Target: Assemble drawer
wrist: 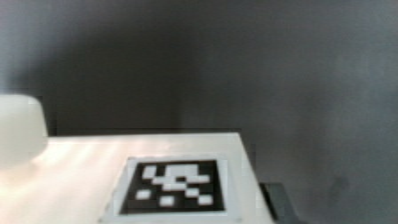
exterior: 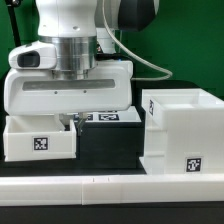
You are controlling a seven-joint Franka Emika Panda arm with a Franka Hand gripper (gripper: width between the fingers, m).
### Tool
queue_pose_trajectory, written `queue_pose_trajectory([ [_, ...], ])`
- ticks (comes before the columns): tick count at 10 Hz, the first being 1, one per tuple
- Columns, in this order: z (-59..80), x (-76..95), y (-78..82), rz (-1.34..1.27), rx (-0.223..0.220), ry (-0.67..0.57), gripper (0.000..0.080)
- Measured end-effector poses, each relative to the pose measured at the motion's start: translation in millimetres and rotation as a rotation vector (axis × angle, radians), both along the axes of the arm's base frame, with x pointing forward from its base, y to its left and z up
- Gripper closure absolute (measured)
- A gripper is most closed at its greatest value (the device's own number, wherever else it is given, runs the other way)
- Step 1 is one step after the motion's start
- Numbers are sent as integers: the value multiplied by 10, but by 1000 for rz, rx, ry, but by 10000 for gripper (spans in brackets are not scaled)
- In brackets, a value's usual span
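Observation:
In the exterior view the white casing (exterior: 180,130) stands open-topped at the right, with a tag on its front. A shallow white tray (exterior: 38,140) with a tag sits at the left. My gripper (exterior: 72,120) hangs low between them, at the tray's right end, and its fingers show below the hand, partly behind the tray wall. A tagged white part (exterior: 104,117) shows just behind the gripper. The wrist view shows a flat white face with a tag (wrist: 178,185) close below, and a rounded white shape (wrist: 16,130) beside it. The fingers hold the tray's right end wall.
A long low white border block (exterior: 110,190) runs along the front. A dark block-like area (exterior: 110,145) lies between the tray and the casing. A green wall stands behind the arm.

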State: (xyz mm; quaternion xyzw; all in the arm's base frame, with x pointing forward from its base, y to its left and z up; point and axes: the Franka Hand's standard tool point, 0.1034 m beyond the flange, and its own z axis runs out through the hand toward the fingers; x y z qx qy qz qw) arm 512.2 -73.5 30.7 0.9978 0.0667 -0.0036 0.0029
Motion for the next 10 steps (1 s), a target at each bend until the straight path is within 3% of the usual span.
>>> queue_pose_trajectory([
  [5,13,64,32,531,-14,10,757],
  [10,4,55,-11,790,-18,18,757],
])
